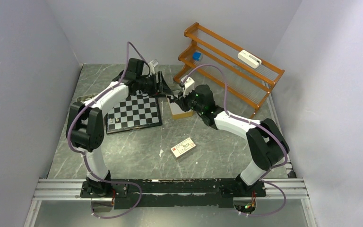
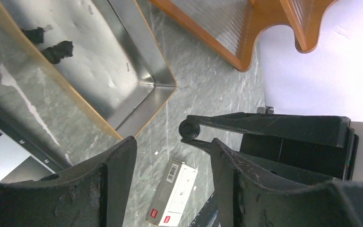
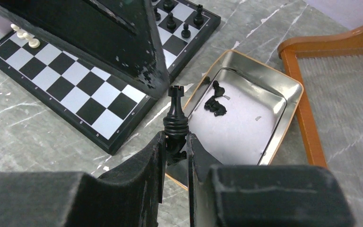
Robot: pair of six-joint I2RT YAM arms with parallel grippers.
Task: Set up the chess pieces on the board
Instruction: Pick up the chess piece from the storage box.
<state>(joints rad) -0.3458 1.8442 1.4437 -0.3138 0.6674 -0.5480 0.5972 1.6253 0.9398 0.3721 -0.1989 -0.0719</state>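
Note:
My right gripper point(image 3: 175, 142) is shut on the lower part of a black rook point(image 3: 176, 108), which stands upright above the near rim of an open metal tin point(image 3: 283, 101). Two or three black chess pieces point(image 3: 214, 102) lie in the tin. The board point(image 3: 78, 78) lies left of it, with black pieces point(image 3: 185, 22) at its far edge and pale pieces point(image 3: 24, 35) at the left. My left gripper point(image 2: 172, 150) is open with nothing between its fingers. It hangs close to the rook point(image 2: 189, 128), which shows just past its right fingertip point(image 2: 217, 147).
A small white and grey card box point(image 1: 183, 147) lies on the marble table between the arms. A wooden rack point(image 1: 231, 59) stands at the back right, right behind the tin point(image 1: 178, 111). Grey walls close in the table on three sides.

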